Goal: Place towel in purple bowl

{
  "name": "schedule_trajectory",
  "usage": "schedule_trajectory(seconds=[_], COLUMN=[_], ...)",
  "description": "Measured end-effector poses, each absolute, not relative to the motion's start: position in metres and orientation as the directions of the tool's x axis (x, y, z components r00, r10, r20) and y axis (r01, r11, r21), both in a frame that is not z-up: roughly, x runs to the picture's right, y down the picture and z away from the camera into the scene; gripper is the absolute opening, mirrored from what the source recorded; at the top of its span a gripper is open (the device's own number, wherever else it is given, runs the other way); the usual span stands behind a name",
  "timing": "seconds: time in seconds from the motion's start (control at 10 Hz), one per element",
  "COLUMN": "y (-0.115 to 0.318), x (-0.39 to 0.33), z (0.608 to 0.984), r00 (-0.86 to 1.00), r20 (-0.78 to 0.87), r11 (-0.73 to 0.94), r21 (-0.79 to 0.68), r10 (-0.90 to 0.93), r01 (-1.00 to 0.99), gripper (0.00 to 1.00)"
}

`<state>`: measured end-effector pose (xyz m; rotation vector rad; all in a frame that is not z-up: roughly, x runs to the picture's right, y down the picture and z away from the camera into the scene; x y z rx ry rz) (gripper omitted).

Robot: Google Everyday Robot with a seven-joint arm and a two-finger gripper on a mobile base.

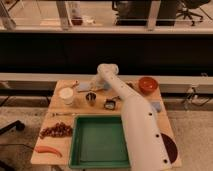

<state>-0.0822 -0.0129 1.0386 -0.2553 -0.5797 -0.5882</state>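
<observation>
The towel [82, 87] is a small pale grey-blue cloth lying at the back of the wooden table, left of centre. My gripper [94, 83] hangs from the white arm's wrist at the towel's right edge, right over or against it. I cannot tell if it touches. The purple bowl [170, 148] is at the table's front right corner. It shows only as a dark rim, mostly hidden behind my arm [137, 125].
A large green tray [100, 141] fills the front middle. A white cup [66, 95], a metal cup [91, 98] and a small dark object [110, 104] stand behind it. An orange-red bowl [148, 84] is back right, with a pale blue block [156, 106] nearer. Dark fruit [56, 131] and an orange vegetable [48, 150] lie front left.
</observation>
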Motion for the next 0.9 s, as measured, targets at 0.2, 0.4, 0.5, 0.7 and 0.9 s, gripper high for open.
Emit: schedule_trajectory(seconds=[0.2, 0.4, 0.5, 0.7, 0.9], y=[-0.024, -0.049, -0.062, -0.084, -0.093], x=[-0.075, -0.073, -0.075, -0.071, -0.069], z=[1.025, 0.988, 0.967, 0.926, 0.886], r00=[0.693, 0.705, 0.709, 0.723, 0.736], r20=[0.564, 0.544, 0.533, 0.508, 0.481], r11=[0.821, 0.839, 0.844, 0.855, 0.861], r21=[-0.048, -0.006, 0.017, 0.056, 0.084], r10=[-0.448, -0.454, -0.461, -0.469, -0.476], r01=[0.57, 0.545, 0.536, 0.515, 0.502], gripper=[0.0, 0.0, 0.0, 0.0, 0.0])
